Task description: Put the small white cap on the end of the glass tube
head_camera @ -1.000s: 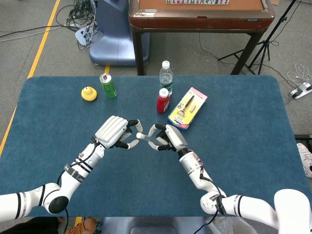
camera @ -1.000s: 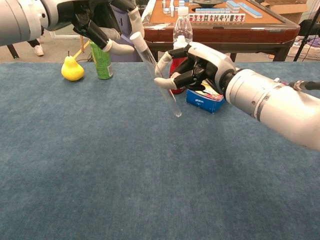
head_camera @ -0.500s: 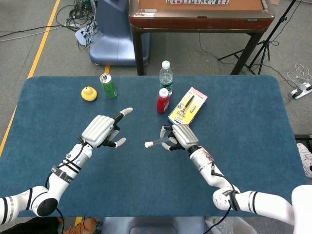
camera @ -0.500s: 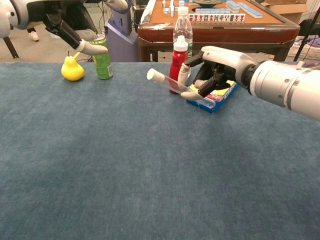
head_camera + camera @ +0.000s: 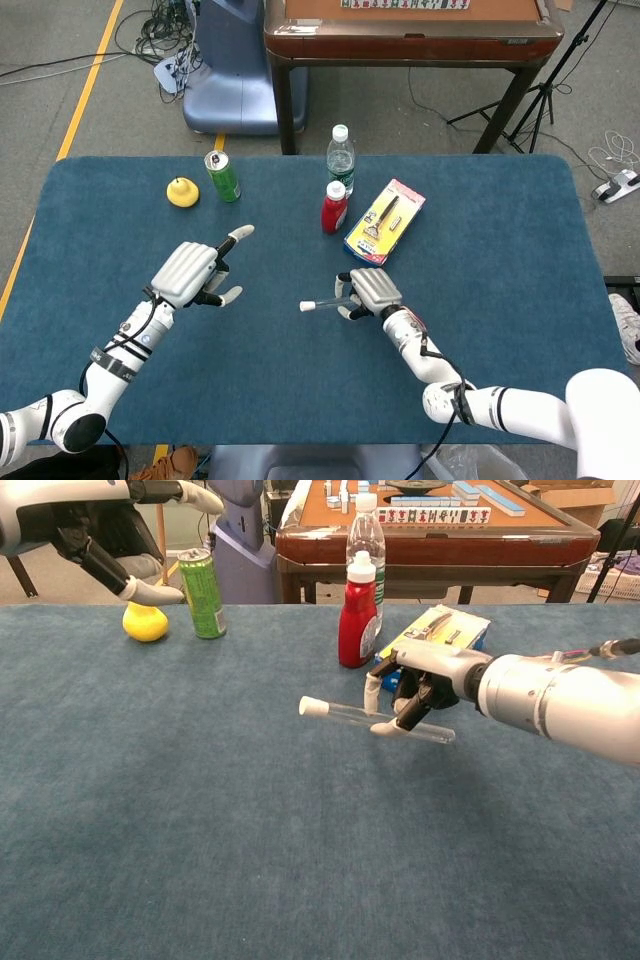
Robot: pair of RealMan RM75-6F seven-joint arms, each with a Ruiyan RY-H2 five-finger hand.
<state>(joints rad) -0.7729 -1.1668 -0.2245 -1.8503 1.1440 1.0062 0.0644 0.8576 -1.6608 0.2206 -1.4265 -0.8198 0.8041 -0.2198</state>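
Cap: the small white cap (image 5: 313, 707) is seen seated on the left-pointing end of the glass tube (image 5: 385, 721); the fitting itself is judged done.
Tube position: the tube is held roughly level, low over the blue table (image 5: 200, 830), in front of the red bottle (image 5: 357, 610) and the flat packet (image 5: 440, 630); whether it touches the cloth cannot be told.
Right hand: the right hand (image 5: 362, 293) is closed around the tube near its middle, the tube being pinched between thumb and fingers.
Left hand: the left hand (image 5: 198, 274) is held spread and empty, raised near the yellow pear (image 5: 144, 622) and the green can (image 5: 204, 579), well apart from the tube.
Left to do: by judgement, only the setting down and release of the capped tube could remain, if that is wanted at all.
Change, one second back: both hands were then brought together at the tube's top, the tube standing steeply tilted; they are now parted.
Change, half a second back: the tube has been lowered further and levelled, and the left hand has been drawn further off to its own side.
Unchanged: bottle, can, pear and packet lie where they were.
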